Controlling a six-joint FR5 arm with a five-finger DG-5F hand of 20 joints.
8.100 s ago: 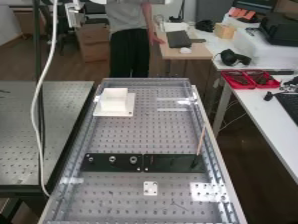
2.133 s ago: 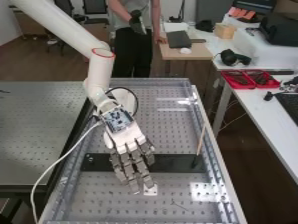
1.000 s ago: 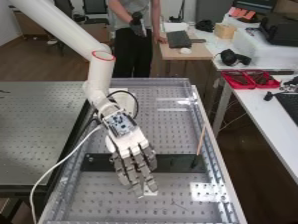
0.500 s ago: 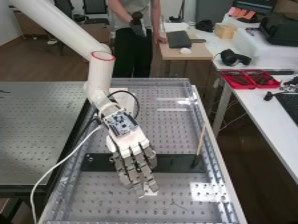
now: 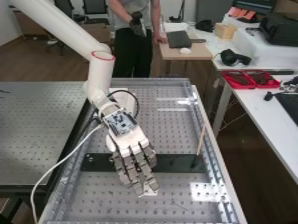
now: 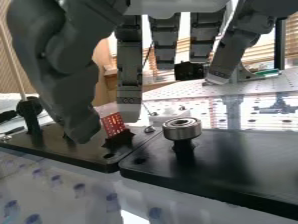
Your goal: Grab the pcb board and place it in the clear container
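Observation:
In the high view the hand (image 5: 133, 157) is over the left part of the dark plates (image 5: 176, 162), its fingers straight and pointing toward the bench's near end. A small red board (image 6: 113, 124) stands tilted in a black holder (image 6: 118, 140) on one dark plate. The hand (image 6: 66, 75) has its thumb on one side of the board and a straight finger on the other; whether either touches it I cannot tell. The fingers are open.
A metal bearing (image 6: 181, 129) sits on a black post on the neighbouring plate. A thin stick (image 5: 201, 140) rises from the dark plates' right part. Behind the forearm lies a partly hidden white block (image 5: 124, 96). Red trays (image 5: 249, 80) rest on the side table.
The arm, absent at first, has come in from the upper left and over the dark plates. Since two seconds ago the hand has shifted slightly right; lately it has hardly moved.

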